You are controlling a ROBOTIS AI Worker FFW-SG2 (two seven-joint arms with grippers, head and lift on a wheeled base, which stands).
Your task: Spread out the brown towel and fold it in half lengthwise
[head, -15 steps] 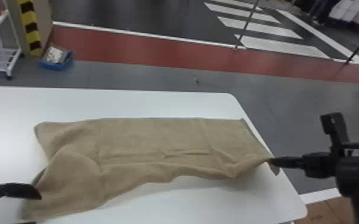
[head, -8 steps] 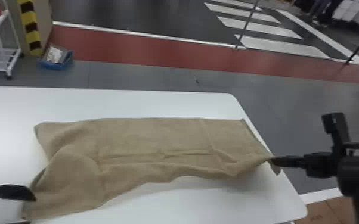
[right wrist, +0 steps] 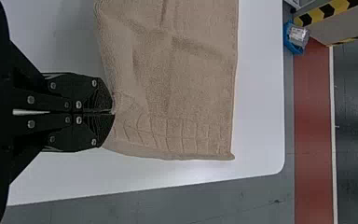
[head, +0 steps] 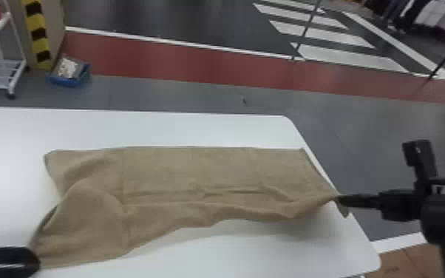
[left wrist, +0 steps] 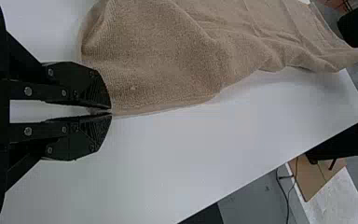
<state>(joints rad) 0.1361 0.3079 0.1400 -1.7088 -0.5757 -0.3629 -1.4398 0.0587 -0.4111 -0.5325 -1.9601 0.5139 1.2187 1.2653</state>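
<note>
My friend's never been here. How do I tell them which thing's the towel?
Find the big white table. Across it lies a long, rumpled brown towel, black jaws shut on it at both ends of its near edge. It's soft, wrinkly cloth; the tabletop is smooth and white.

White table [head: 181, 127], rounded corners | brown towel [head: 192, 170] lying on it, creased, nearly reaching its right edge
</note>
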